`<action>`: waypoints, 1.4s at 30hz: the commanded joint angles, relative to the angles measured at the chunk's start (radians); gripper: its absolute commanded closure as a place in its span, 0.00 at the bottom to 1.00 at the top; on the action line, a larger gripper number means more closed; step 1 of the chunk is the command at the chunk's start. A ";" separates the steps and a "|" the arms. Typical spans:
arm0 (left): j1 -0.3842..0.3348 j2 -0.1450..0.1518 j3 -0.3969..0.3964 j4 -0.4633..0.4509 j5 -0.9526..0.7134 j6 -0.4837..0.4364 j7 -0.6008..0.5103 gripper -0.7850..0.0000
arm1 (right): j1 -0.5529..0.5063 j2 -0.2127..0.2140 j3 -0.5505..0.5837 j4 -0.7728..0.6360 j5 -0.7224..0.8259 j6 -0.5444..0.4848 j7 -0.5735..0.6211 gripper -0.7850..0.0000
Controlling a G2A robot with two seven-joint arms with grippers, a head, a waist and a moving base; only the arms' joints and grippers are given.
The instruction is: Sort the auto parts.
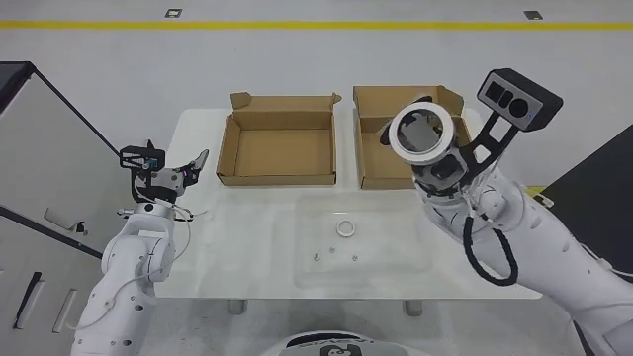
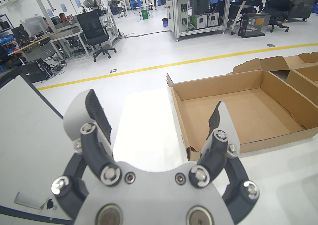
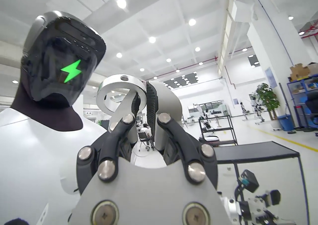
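The right claw (image 3: 142, 97) is clenched on a broad metal ring (image 3: 113, 82). One finger goes through the bore and the other presses from outside, so the ring's wall is pinched between the pads. The ring stands out past the fingertips, held up in the air. Seen from above, it hangs over the right-hand cardboard box (image 1: 376, 168), whose floor lies beneath the claw.

To my eye this is a solid machined piece: stiff, fairly heavy for its size, smooth, probably slippery against the pads, and not at all fragile. There is a threaded hole in its rim. A pinch across the wall looks the sensible hold, since the whole ring seems too wide to span. Gripped at one spot on the rim, though, I'd expect it to want to pivot.

The left claw (image 2: 154, 98) is released, its fingers spread wide with nothing between them, at the left edge of the table (image 1: 247, 257). The left-hand box (image 2: 218, 85) sits just ahead of it and off to one side. A small ring (image 1: 346, 226) and a few tiny parts (image 1: 333, 250) lie on the table, well apart from both claws.
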 commanded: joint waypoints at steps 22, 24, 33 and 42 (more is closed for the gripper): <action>0.000 0.000 0.000 0.000 0.000 0.000 0.000 0.00 | -0.082 -0.033 0.062 -0.012 0.140 -0.107 0.068 1.00; 0.000 0.000 0.000 0.000 0.000 0.000 0.000 0.00 | -0.082 -0.033 0.062 -0.012 0.140 -0.107 0.068 1.00; 0.000 0.000 0.000 0.000 0.000 0.000 0.000 0.00 | -0.087 -0.032 0.080 -0.002 0.114 -0.060 0.093 1.00; 0.000 0.000 0.000 0.000 0.000 0.000 0.000 0.00 | -0.241 0.009 0.316 0.048 -0.009 0.149 0.240 1.00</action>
